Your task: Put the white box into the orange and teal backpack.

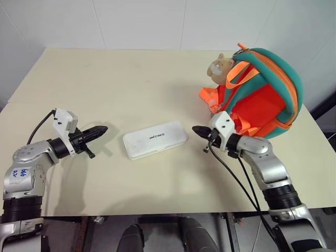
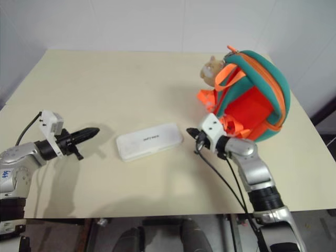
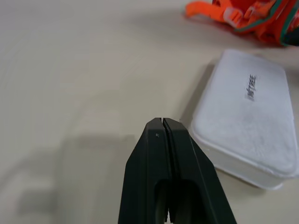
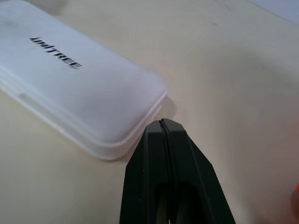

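Left gripper (image 1: 103,129) clenched empty near white box (image 1: 155,140), right gripper (image 1: 196,129) clenched empty just beside it

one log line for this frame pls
left gripper: shut, empty | right gripper: shut, empty | white box: flat on table, between grippers | backpack: beyond right gripper

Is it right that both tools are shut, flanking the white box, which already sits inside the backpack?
Not quite. Both the left tool and right tool are shut and flank the white box, but the left eye view shows it lying on the table, outside the backpack.
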Controlling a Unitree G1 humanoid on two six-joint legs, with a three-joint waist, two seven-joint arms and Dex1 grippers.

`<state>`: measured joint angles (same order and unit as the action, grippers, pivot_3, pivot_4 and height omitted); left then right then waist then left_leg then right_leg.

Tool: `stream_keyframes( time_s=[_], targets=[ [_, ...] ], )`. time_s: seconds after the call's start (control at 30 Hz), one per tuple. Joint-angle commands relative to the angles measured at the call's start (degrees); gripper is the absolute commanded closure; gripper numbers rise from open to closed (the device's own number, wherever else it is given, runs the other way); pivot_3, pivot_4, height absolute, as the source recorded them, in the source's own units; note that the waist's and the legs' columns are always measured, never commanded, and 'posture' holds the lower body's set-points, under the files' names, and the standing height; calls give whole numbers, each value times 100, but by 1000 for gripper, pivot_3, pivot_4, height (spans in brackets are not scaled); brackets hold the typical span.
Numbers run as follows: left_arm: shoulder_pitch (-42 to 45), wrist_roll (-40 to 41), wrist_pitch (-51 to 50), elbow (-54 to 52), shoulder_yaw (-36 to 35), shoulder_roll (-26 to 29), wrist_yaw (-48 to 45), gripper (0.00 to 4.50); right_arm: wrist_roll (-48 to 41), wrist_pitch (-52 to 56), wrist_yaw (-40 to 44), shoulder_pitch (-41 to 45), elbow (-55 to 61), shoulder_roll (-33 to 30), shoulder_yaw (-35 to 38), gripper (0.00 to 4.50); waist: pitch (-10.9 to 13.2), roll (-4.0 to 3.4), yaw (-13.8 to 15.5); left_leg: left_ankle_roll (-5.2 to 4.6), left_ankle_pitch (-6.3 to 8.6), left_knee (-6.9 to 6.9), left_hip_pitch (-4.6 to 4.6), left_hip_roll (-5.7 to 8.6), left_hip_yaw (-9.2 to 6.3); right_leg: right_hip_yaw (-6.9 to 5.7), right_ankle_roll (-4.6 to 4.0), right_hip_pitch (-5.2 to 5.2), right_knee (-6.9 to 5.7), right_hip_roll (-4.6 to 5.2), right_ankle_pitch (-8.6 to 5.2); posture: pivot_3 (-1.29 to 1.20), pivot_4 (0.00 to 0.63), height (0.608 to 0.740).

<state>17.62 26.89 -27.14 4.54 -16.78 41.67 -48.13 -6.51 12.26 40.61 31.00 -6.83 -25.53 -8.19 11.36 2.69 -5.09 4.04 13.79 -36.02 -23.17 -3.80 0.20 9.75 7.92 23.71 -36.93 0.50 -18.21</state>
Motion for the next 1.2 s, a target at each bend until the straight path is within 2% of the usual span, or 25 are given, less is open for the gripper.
stream_keyframes(
  time_s=[0.03,0.3,0.5,0.87,1.2],
  targets=[
    [-67,237,-670,-465,127,-62,168,4464,381,-392,-257,313,-484,175,-141,4494,0,0,1,0,0,-1,0,0,0,0,0,0,0,0,0,0,150,740],
    [-183,526,-1668,-854,334,-281,316,4464,795,-832,-467,584,-1204,511,-288,4494,0,0,2,4,1,0,-1,0,-1,-1,0,0,1,0,0,0,150,740],
    [-29,406,-1600,-618,505,-322,227,4464,944,-993,-368,561,-1236,628,-440,4494,0,0,-52,6,1,-1,1,0,-3,-1,0,0,-2,0,0,0,150,740],
    [401,210,-939,-305,836,-432,-188,4464,826,-710,345,65,-285,502,-726,4494,0,0,-70,9,1,4,0,1,-5,-1,0,-1,5,0,0,0,150,740],
    [362,212,-1256,-500,1177,-213,-782,4464,543,28,1105,-484,930,43,-797,4494,0,0,-51,9,1,-1,4,1,-6,-2,0,-6,2,-1,0,0,150,740]
  ],
)
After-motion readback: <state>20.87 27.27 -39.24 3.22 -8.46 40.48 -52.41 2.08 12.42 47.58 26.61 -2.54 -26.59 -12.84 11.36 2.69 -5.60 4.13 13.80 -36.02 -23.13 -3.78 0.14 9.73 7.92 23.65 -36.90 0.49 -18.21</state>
